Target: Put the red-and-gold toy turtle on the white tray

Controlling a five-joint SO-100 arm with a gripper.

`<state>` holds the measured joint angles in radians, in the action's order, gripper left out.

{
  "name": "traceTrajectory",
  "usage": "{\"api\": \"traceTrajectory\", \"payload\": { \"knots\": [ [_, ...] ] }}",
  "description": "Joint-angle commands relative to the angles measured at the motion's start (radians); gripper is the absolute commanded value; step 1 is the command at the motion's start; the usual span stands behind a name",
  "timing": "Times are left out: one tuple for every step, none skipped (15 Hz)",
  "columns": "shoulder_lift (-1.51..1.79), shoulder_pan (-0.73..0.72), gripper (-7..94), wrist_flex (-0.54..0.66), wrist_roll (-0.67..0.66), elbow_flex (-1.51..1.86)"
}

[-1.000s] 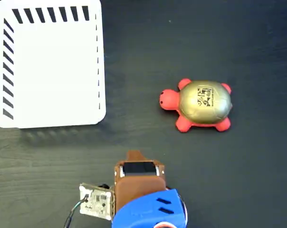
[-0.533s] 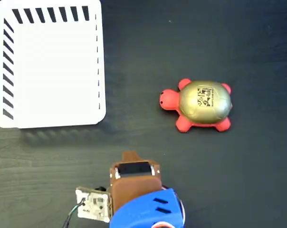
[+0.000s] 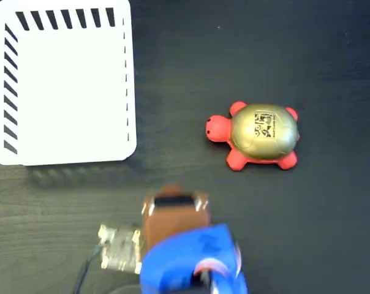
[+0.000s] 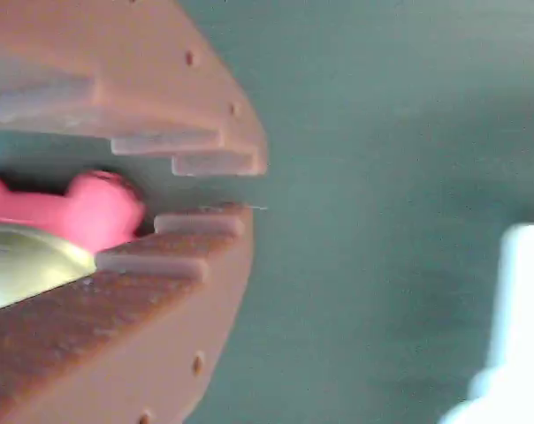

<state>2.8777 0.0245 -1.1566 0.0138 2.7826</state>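
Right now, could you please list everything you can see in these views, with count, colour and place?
red-and-gold toy turtle: one, gold shell with a black logo, red head and feet; right of centre on the table in the fixed view, head pointing left, untouched.
white tray: one, white with black diagonal slots along its top and left edges; upper left in the fixed view, nothing on it.
table: one, dark wood grain; under everything.
circuit board: one, pale, with wires; mounted on the arm's left side in the fixed view.
arm: one, blue body with a brown end; bottom centre, blurred.
gripper: one, brown, toothed fingers nearly together at the tips, holding nothing.
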Motion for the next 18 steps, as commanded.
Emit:
{"api": "traceTrajectory", "payload": {
  "knots": [
    [-0.268,0.107,0,-0.006,-0.037,-0.262],
    [-0.385,0.176,0,-0.025,-0.067,-0.353],
    [-0.485,0.241,0,-0.029,-0.095,-0.428],
    [-0.565,0.293,0,-0.038,-0.143,-0.488],
    [-0.627,0.341,0,-0.06,-0.192,-0.537],
    [-0.683,0.382,0,-0.083,-0.239,-0.583],
    [-0.736,0.417,1,-0.114,-0.275,-0.638],
    [-0.785,0.445,4,-0.147,-0.299,-0.695],
    [-0.841,0.465,6,-0.192,-0.336,-0.753],
    [-0.893,0.48,19,-0.218,-0.376,-0.804],
    [-0.94,0.491,41,-0.222,-0.411,-0.844],
    [-0.98,0.497,50,-0.218,-0.439,-0.873],
    [-1.014,0.499,56,-0.218,-0.468,-0.891],
    [-1.045,0.499,61,-0.218,-0.491,-0.904],
    [-1.077,0.494,69,-0.225,-0.505,-0.917],
    [-1.114,0.488,71,-0.23,-0.505,-0.933],
    [-1.146,0.479,71,-0.238,-0.497,-0.946],
    [-1.175,0.474,71,-0.242,-0.482,-0.96]
  ]
}}
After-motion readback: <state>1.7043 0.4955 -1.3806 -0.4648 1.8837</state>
